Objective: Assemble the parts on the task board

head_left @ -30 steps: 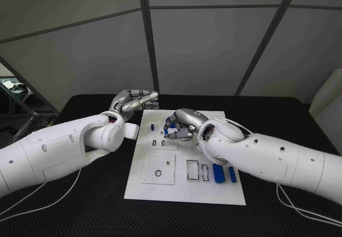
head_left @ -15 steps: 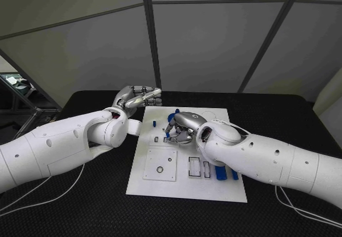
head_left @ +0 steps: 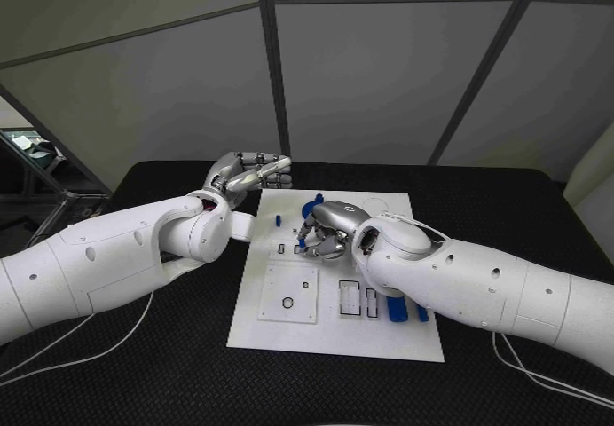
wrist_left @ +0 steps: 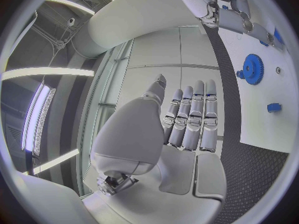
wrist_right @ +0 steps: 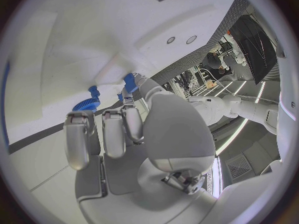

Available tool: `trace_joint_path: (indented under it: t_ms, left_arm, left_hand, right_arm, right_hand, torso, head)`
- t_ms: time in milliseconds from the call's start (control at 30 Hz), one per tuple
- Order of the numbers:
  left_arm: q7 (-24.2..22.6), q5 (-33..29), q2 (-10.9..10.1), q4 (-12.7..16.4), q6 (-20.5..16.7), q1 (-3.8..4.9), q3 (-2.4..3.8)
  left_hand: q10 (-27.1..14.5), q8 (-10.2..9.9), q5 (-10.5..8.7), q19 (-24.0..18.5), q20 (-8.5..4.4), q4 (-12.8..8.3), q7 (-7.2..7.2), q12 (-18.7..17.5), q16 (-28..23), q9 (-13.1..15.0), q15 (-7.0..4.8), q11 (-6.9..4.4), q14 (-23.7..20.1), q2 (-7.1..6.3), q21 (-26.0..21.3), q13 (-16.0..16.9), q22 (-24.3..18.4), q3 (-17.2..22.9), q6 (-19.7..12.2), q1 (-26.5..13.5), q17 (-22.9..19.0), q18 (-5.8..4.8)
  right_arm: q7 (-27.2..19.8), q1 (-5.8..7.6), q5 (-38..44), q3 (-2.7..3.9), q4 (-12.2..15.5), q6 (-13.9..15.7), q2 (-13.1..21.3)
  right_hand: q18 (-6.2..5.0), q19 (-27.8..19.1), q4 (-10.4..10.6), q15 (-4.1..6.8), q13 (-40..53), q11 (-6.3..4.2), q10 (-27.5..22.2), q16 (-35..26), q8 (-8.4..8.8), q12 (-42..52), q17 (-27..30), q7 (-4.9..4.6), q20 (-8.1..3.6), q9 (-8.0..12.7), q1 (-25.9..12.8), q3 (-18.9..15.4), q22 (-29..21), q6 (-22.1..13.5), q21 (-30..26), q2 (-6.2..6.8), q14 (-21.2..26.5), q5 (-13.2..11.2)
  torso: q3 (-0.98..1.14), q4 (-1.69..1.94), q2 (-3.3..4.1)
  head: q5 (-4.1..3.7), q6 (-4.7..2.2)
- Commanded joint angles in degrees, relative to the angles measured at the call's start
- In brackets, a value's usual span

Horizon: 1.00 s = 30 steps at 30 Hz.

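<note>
Nearest me on the white board (head_left: 335, 342), two blue bars (head_left: 394, 309) lay side by side at the board's near right, next to a pair of slots they looked meant to fill, so I judged them waiting their turn. A flat white square (head_left: 289, 291) with a small ring on it sat at the board's near left. Over the board's middle my right hand (head_left: 323, 232) was bent down with its fingertips (wrist_right: 127, 87) pinched on a small blue piece (wrist_right: 130, 80), held upright, I judged, so it could go down into its seat. Just beyond that, toward the board's far edge, sat a blue gear (wrist_left: 253, 68) on its peg, with a short blue peg (head_left: 277, 216) standing left of it. Off the board's far left corner my left hand (head_left: 245, 175) was raised above the black table (head_left: 153, 373), fingers held out nearly straight, holding nothing, kept out of the way. I could read no writing or labels anywhere.
</note>
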<state>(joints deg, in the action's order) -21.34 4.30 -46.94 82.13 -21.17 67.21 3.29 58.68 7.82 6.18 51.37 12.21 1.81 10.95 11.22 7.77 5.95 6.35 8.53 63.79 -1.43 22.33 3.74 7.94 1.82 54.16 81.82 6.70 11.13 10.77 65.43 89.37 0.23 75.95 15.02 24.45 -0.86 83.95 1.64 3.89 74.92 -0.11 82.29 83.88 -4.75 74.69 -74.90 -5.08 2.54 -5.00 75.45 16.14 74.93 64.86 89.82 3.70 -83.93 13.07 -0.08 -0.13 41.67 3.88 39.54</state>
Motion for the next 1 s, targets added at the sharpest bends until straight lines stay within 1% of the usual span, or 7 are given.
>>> trace_joint_path:
  t_ms: [33,267,533,867,1000]
  left_arm:
    - [-0.19,0.13,0.08,0.0,0.7,0.07,0.05]
    - [-0.16,0.13,0.03,-0.02,0.72,0.07,0.05]
    - [-0.15,0.13,-0.03,-0.03,0.74,0.07,0.05]
    - [-0.13,0.13,0.03,-0.11,0.77,0.07,0.05]
    - [-0.13,0.13,0.04,-0.15,0.77,0.06,0.04]
  left_hand:
    - [0.25,-0.4,-0.28,-0.05,0.42,-0.36,0.36,-0.36,-0.37,-0.08,0.2,0.19,0.06,0.39,-0.33,0.0,-0.05,-0.07,0.11,0.05,0.06,-0.74]
    - [0.25,-0.4,-0.28,-0.05,0.42,-0.36,0.36,-0.36,-0.37,-0.08,0.2,0.19,0.06,0.39,-0.33,0.0,-0.05,-0.07,0.11,0.05,0.06,-0.74]
    - [0.25,-0.4,-0.28,-0.05,0.42,-0.36,0.36,-0.36,-0.37,-0.08,0.2,0.19,0.06,0.39,-0.33,0.0,-0.05,-0.07,0.11,0.05,0.06,-0.74]
    - [0.25,-0.4,-0.28,-0.05,0.42,-0.36,0.36,-0.36,-0.37,-0.08,0.2,0.19,0.06,0.39,-0.33,0.0,-0.05,-0.07,0.11,0.05,0.06,-0.74]
    - [0.25,-0.4,-0.28,-0.05,0.42,-0.36,0.36,-0.36,-0.37,-0.08,0.2,0.19,0.06,0.39,-0.33,0.0,-0.05,-0.07,0.11,0.05,0.06,-0.74]
  right_arm:
    - [0.66,-0.21,0.82,-0.24,-0.18,-2.41,0.02]
    - [1.23,-0.26,1.66,-0.27,0.06,-3.22,0.29]
    - [2.0,-0.34,2.85,-0.27,0.86,-4.23,0.83]
    - [2.87,-0.39,3.8,-0.27,1.31,-4.46,1.21]
    - [3.34,-0.39,4.23,-0.27,1.31,-4.59,1.26]
  right_hand:
    - [0.86,6.05,-0.24,0.33,0.93,-0.14,-0.32,-0.12,-0.01,-0.27,-2.15,0.76,-0.29,-0.6,-0.59,0.01,15.07,1.08,0.18,-0.16,-3.33,0.29]
    - [0.86,6.05,-0.31,0.23,0.78,-0.01,-0.47,-0.21,0.41,-0.46,-2.03,0.59,-0.22,-0.55,-1.15,-0.11,15.07,0.75,0.18,0.27,-3.3,0.29]
    - [0.86,6.05,-0.47,0.16,0.64,0.08,-0.6,-0.26,0.67,-0.64,-1.96,0.47,-0.16,-0.5,-1.36,-0.15,15.07,0.52,0.18,0.61,-3.29,0.3]
    - [0.86,6.05,-0.5,0.12,0.53,0.14,-0.69,-0.37,0.76,-0.77,-1.76,0.41,-0.13,-0.5,-1.55,-0.18,15.07,0.48,0.18,0.77,-3.24,0.31]
    - [0.86,6.05,-0.5,0.05,0.34,0.22,-0.84,-0.5,0.91,-1.0,-1.54,0.32,-0.07,-0.47,-1.88,-0.25,15.07,0.32,0.18,1.03,-3.18,0.33]
  torso:
    - [-0.03,0.01,-0.04]
    - [-0.03,0.05,-0.07]
    - [-0.03,-0.02,-0.06]
    - [-0.03,0.04,-0.04]
    - [-0.02,0.03,-0.04]
  head:
    - [0.05,0.07]
    - [0.22,0.16]
    - [0.29,0.23]
    - [0.32,0.22]
    - [0.31,0.25]
